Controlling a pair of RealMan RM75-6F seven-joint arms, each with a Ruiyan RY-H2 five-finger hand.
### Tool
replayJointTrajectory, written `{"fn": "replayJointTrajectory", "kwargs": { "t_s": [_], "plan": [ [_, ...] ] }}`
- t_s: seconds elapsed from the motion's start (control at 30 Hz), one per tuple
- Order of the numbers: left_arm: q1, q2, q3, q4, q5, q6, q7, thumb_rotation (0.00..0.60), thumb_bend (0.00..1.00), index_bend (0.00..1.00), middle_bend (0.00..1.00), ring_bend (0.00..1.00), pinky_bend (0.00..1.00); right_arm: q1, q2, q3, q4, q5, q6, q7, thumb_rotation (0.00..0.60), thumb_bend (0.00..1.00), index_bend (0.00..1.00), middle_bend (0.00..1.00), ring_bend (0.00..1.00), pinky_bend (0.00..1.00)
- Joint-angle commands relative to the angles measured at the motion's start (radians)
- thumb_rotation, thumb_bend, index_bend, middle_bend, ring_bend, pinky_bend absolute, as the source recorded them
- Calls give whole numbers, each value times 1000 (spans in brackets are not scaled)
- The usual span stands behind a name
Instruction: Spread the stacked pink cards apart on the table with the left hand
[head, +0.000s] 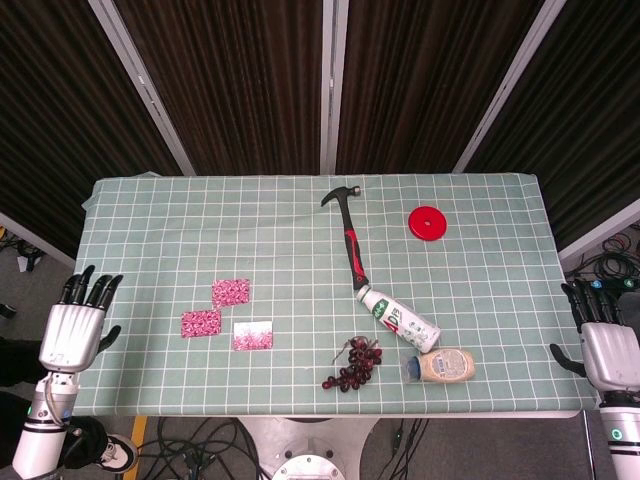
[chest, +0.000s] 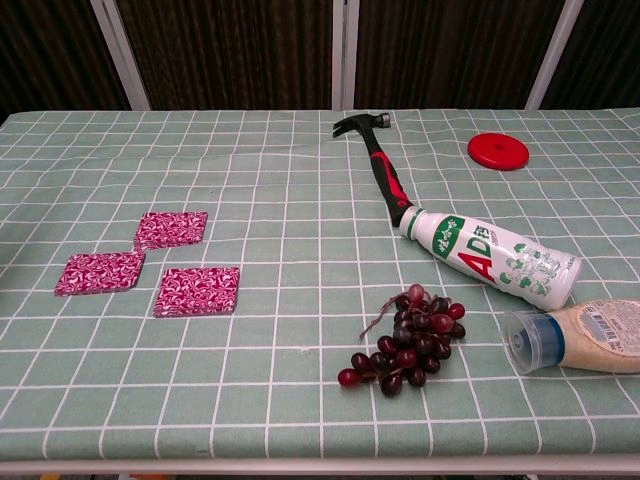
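Observation:
Three pink patterned cards lie flat and apart on the checked tablecloth: one (head: 230, 292) (chest: 171, 229) farthest back, one (head: 200, 323) (chest: 99, 273) to the left, one (head: 252, 335) (chest: 197, 290) nearest the front edge. My left hand (head: 72, 325) hangs open over the table's left edge, fingers spread, holding nothing. My right hand (head: 607, 342) is open off the right edge. The chest view shows neither hand.
A hammer (head: 349, 236) (chest: 382, 166) lies mid-table, with a white bottle (head: 400, 320) (chest: 488, 257) lying below it. Grapes (head: 354, 364) (chest: 405, 340) and a tipped jar (head: 441, 365) (chest: 580, 336) sit near the front edge. A red disc (head: 427, 222) (chest: 498, 151) is at the back right.

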Motion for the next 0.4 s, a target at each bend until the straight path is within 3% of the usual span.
{"fn": "replayJointTrajectory", "kwargs": {
  "t_s": [0.03, 0.4],
  "plan": [
    [8, 9, 11, -7, 1, -30, -80, 600, 146, 165, 207, 71, 194, -1, -2, 0, 1, 4, -4, -1, 600, 162, 0, 0, 0, 0],
    [21, 21, 26, -3, 26, -55, -151, 600, 143, 165, 207, 71, 194, -2, -6, -2, 10, 15, -22, 1, 600, 162, 0, 0, 0, 0]
  ]
}}
